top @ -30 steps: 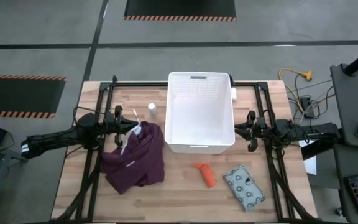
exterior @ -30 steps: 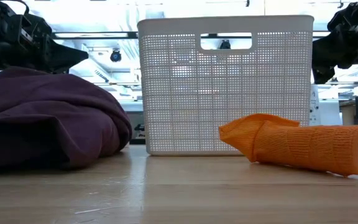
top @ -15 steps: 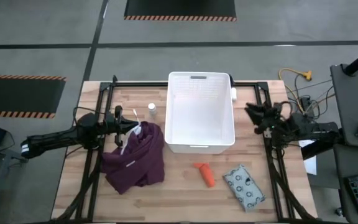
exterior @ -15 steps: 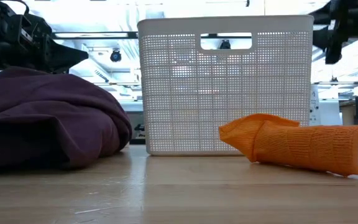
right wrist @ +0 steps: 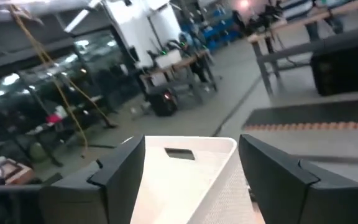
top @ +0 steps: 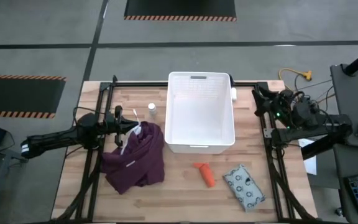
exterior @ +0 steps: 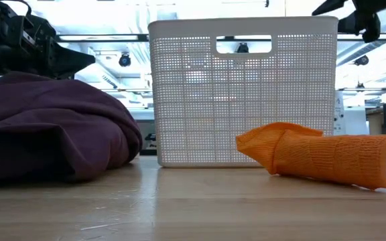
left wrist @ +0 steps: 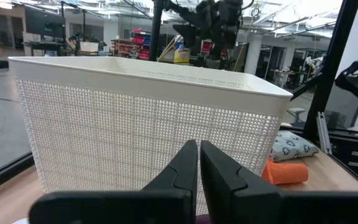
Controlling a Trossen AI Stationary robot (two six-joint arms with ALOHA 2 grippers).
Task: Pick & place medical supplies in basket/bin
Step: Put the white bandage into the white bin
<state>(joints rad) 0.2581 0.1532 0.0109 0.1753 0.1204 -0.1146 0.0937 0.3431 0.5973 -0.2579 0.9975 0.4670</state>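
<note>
The white slatted basket [top: 201, 147] stands at the table's middle. Near the front edge lie an orange tube-like piece [top: 204, 173] and, right of it, a flat grey dotted packet [top: 244, 187]. One tiny white bottle [top: 152, 109] stands left of the basket. Another [top: 234, 94] stands at the basket's far right corner. My left gripper [top: 131, 124] is shut and holds nothing, at the far edge of a maroon garment [top: 134, 158]. My right gripper [top: 258, 99] is open and raised, right of the basket's far end, with nothing between its fingers [right wrist: 120, 171].
Black rails [top: 98, 155] run along the table's left and right sides and its far edge. Cables and a dark stand [top: 303, 99] sit beyond the right edge. Bare wood [top: 185, 199] shows along the near edge, left of the orange piece.
My right gripper has risen from beside the basket's right wall. It has gone toward the table's far edge and now points toward the basket's far end. The left arm and all the items on the table have kept still.
</note>
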